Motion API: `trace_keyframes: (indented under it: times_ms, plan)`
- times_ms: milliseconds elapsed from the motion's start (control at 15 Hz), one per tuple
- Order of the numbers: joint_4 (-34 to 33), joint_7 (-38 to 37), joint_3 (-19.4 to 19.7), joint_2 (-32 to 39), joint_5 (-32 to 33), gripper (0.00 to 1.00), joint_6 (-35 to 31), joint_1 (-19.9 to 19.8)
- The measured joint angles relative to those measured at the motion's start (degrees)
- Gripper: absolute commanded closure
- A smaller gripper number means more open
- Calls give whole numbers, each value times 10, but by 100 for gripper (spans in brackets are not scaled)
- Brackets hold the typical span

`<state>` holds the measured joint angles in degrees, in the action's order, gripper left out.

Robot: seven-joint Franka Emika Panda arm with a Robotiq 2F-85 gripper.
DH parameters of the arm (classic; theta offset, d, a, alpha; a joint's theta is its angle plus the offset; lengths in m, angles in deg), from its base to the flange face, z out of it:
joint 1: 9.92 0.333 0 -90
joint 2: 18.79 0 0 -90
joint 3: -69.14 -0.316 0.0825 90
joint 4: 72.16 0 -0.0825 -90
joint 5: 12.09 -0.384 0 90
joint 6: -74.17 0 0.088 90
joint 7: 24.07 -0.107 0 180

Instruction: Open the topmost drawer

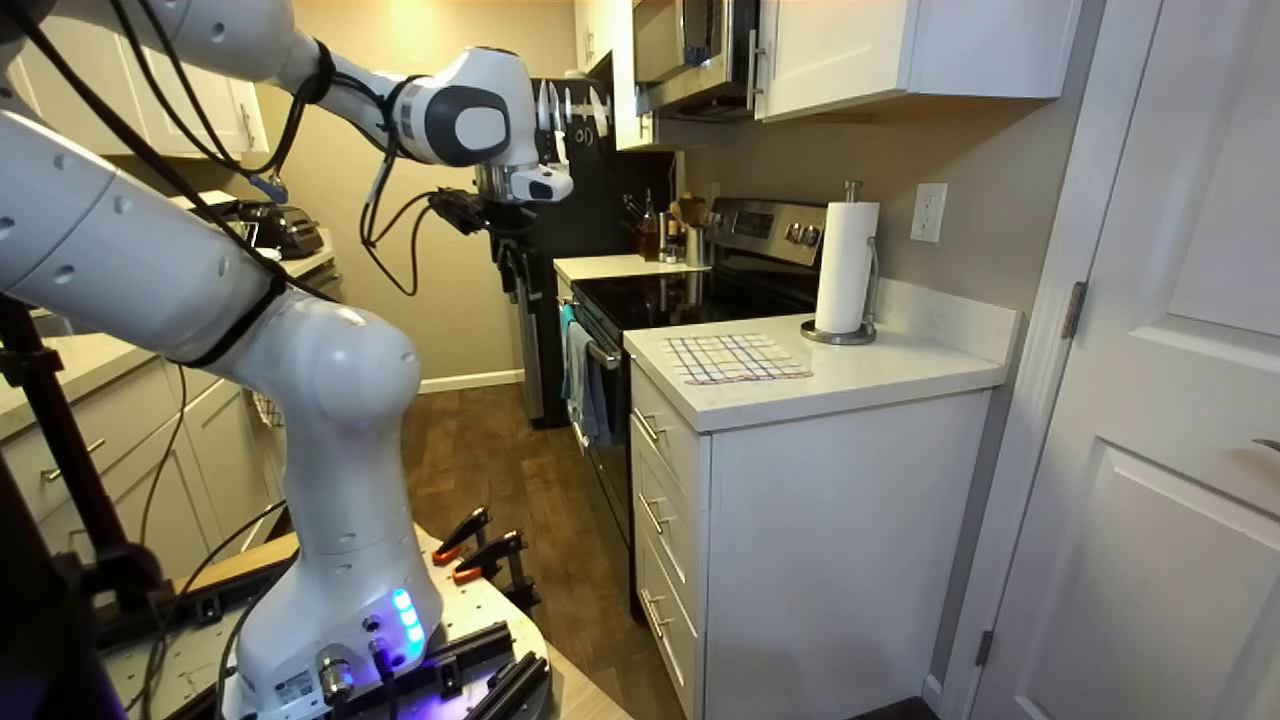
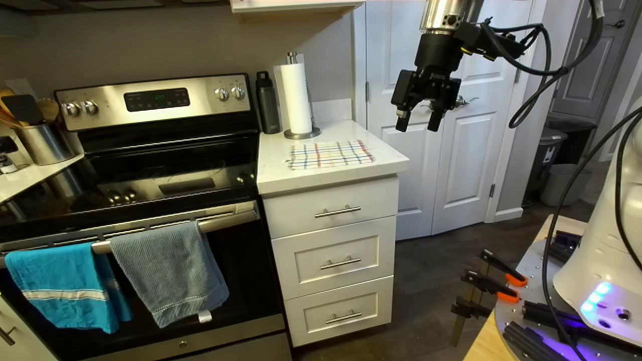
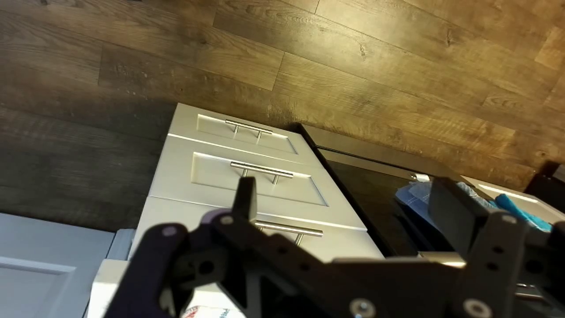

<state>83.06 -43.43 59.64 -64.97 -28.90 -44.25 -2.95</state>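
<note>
The topmost drawer [image 2: 291,213] has a flat white front and sits closed just under the countertop in both exterior views; it also shows in an exterior view [image 1: 680,440]. Its silver bar handle [image 2: 337,211] runs horizontally. In the wrist view, part of the drawer front [image 3: 344,243] shows with its handle [image 3: 291,229], partly covered by a gripper finger. My gripper [image 2: 418,124] is open and empty, above and apart from the drawer, beyond the counter's edge. Its fingers are spread wide in the wrist view [image 3: 348,194]. The drawer's box sides are hidden.
Two deeper drawers [image 2: 286,258] lie below, closed. The countertop [image 2: 386,158] holds a checked cloth [image 2: 331,154], a paper towel roll [image 2: 297,98] and a dark bottle [image 2: 268,103]. A stove with towels [image 2: 170,271] on its handle adjoins. Clamps [image 2: 494,288] stick out from the robot's base.
</note>
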Motion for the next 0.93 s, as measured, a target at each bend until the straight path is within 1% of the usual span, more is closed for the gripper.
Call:
trace_keyframes:
  times_ms: [133, 333, 933]
  plan:
    - [1, 0, -4, 2, 0, 0, -8, 0]
    - [3, 0, -20, 17, 0, 0, -32, 0]
    - [3, 0, -22, 22, 0, 0, -34, 0]
